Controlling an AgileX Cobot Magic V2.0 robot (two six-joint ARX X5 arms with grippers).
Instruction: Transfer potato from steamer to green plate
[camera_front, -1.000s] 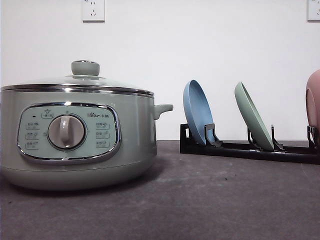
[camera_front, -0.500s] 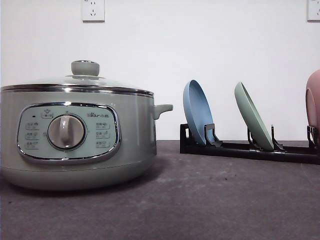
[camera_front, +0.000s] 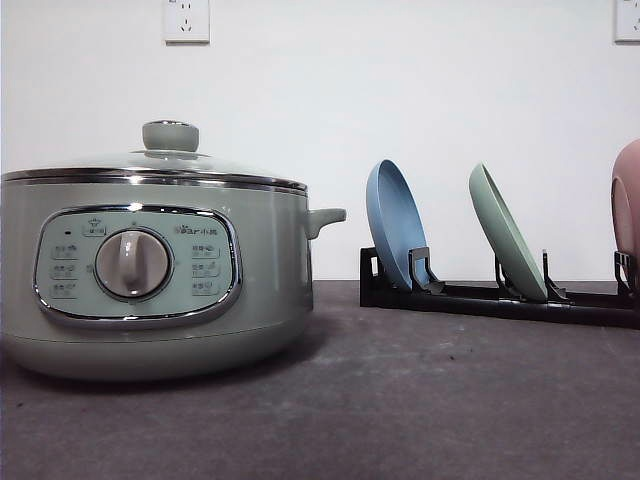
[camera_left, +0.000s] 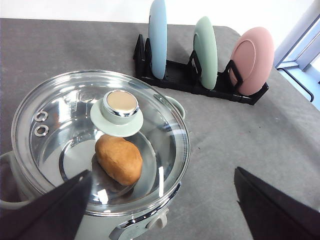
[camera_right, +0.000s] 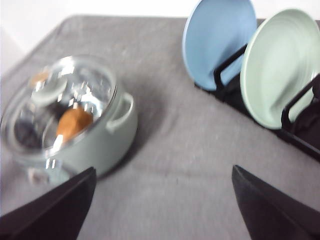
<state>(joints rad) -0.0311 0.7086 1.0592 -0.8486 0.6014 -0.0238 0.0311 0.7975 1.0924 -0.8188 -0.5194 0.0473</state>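
Grey table (camera_front: 450, 400): one steamer (camera_front: 150, 270), three plates.

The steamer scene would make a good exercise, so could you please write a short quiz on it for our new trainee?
1. True or false: the glass lid is off the steamer.
2. Which plate stands in the middle slot of the rack? A) blue plate B) green plate C) pink plate
3. Fill in: the potato lies ____ the steamer, seen through the lid.

Key
1. False: the lid sits closed on the steamer, its knob on top.
2. B: the green plate stands between the blue plate and the pink plate.
3. inside
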